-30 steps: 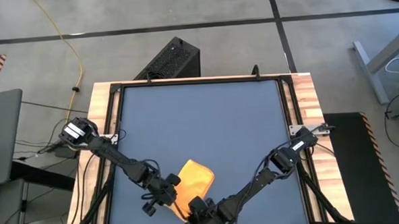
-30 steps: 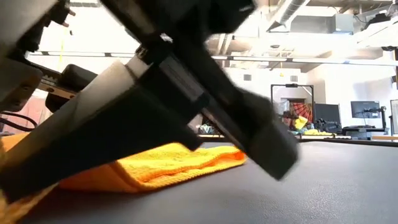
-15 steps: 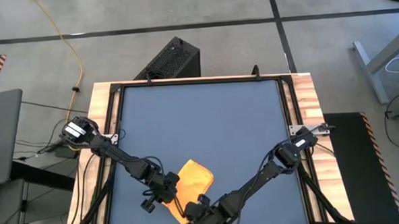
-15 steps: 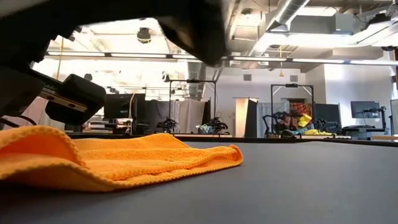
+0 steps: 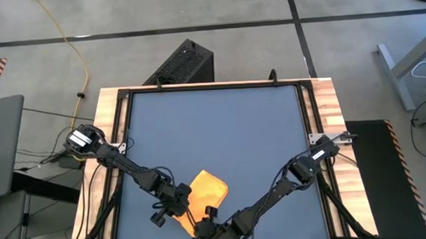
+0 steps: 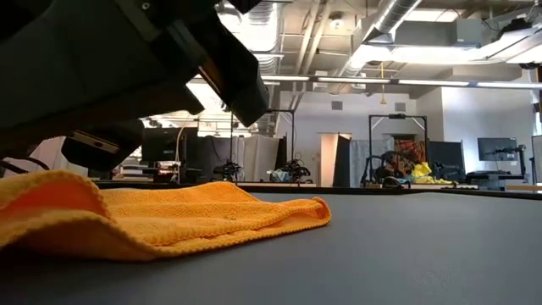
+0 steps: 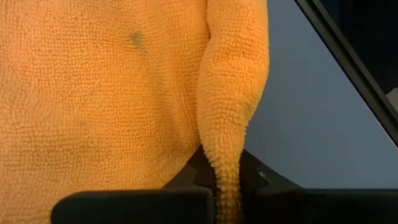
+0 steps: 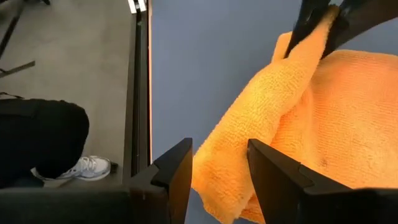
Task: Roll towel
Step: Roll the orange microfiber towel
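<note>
The yellow towel (image 5: pixel 206 190) lies near the table's near edge, left of the middle, and also shows in the low view (image 6: pixel 186 216). My left gripper (image 5: pixel 181 204) is at the towel's left edge, shut on a raised ridge of it (image 7: pixel 225 186). My right gripper (image 5: pixel 209 220) is open at the towel's near corner. In the right wrist view (image 8: pixel 217 177) its two fingers stand on either side of the towel's near edge (image 8: pixel 230 180). The left gripper shows farther off in that view (image 8: pixel 316 22). My left gripper pinches a raised ridge of the towel's left edge (image 7: pixel 229 149) between its two fingers. It comes slanting down from the table's left. The ridge stands up off the table, while the rest of the towel (image 7: pixel 93 93) lies flat. My right gripper stands astride the near edge; whether it touches, I cannot tell.
The dark blue tabletop (image 5: pixel 220 126) stretches far and right of the towel. A black frame rail (image 5: pixel 128 159) and wooden borders run along the sides. A person's shoe (image 8: pixel 87 168) shows on the floor beyond the table's edge.
My right gripper has gone a little toward the table's left along the near edge, and its arm has risen out of the low view's middle. The towel's left part still stands up in a hump, while its right part has stayed flat.
</note>
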Controlling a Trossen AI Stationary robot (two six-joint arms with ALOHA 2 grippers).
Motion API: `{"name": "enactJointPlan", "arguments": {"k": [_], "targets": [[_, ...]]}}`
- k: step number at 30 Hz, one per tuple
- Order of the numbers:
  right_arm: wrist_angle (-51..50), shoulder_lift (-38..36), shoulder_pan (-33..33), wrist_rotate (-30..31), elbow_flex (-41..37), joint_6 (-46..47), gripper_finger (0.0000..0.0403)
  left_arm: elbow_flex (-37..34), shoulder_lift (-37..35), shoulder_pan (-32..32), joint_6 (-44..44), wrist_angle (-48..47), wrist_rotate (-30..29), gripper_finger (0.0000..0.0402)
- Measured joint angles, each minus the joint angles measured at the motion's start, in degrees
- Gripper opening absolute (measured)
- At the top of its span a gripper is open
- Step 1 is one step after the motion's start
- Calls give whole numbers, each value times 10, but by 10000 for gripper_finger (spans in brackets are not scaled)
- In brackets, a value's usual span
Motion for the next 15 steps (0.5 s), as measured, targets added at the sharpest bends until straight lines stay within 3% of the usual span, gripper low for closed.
{"name": "enactJointPlan", "arguments": {"k": [6, 15], "targets": [[-28, 0, -6, -1, 0, -13, 180, 0, 0, 1, 9, 3, -4, 21], [-58, 0, -21, 1, 0, -15, 168, 18, -23, 3, 32, -80, -18, 128]]}}
